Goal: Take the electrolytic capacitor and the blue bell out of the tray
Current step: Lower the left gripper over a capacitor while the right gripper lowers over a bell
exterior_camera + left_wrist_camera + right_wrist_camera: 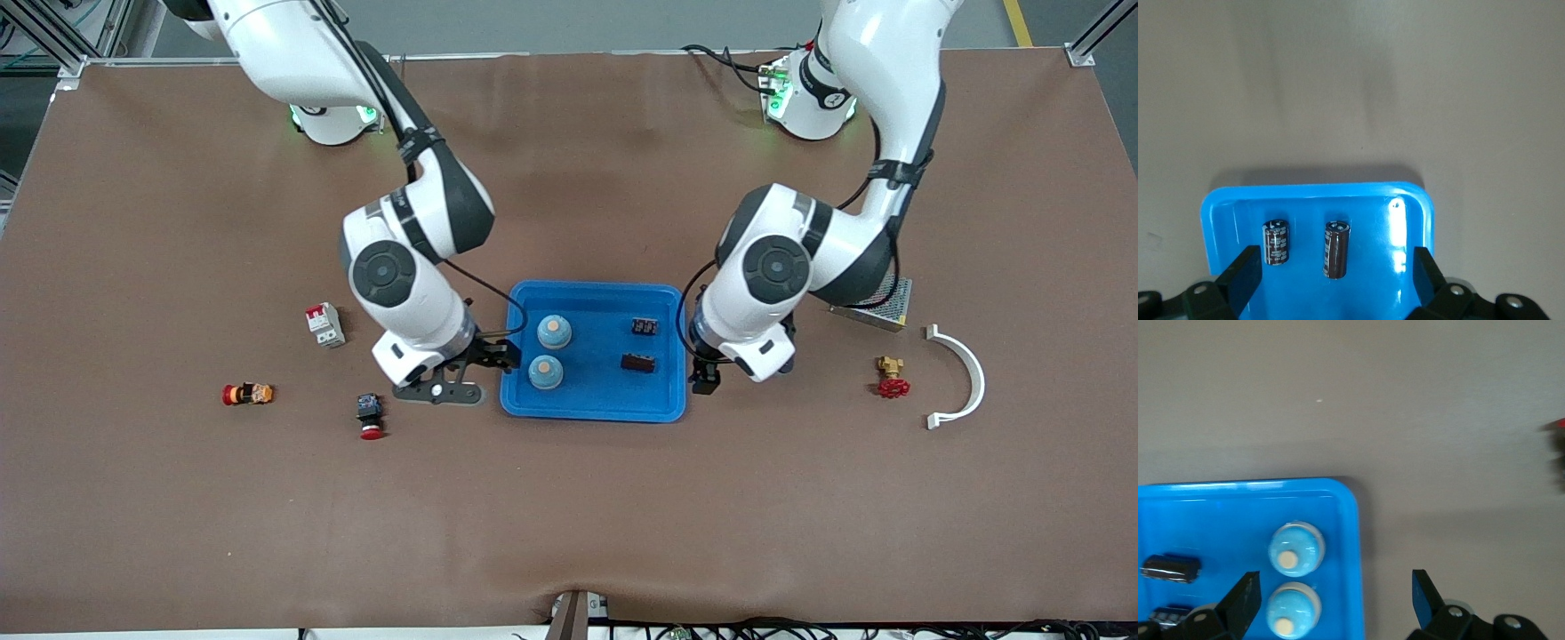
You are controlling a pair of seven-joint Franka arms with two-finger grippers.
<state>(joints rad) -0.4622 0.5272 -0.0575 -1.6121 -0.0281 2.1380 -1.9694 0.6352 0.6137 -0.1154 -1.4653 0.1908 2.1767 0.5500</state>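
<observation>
A blue tray (591, 391) lies mid-table. In it stand two light blue bells (554, 332) (545, 372) toward the right arm's end, and two dark capacitors (645, 326) (638, 362) lie toward the left arm's end. My right gripper (498, 354) is open and empty, high above the tray's edge beside the bells; its wrist view shows the bells (1296, 549) (1293, 608) and the tray rim (1351, 520) between its fingers (1245, 600). My left gripper (705, 378) is open and empty at the tray's other edge; its wrist view shows both capacitors (1275, 243) (1337, 249).
Toward the right arm's end lie a white and red breaker (324, 324), a small orange and red part (247, 394) and a red push button (370, 418). Toward the left arm's end lie a red valve (891, 378), a white curved bracket (965, 378) and a metal box (880, 307).
</observation>
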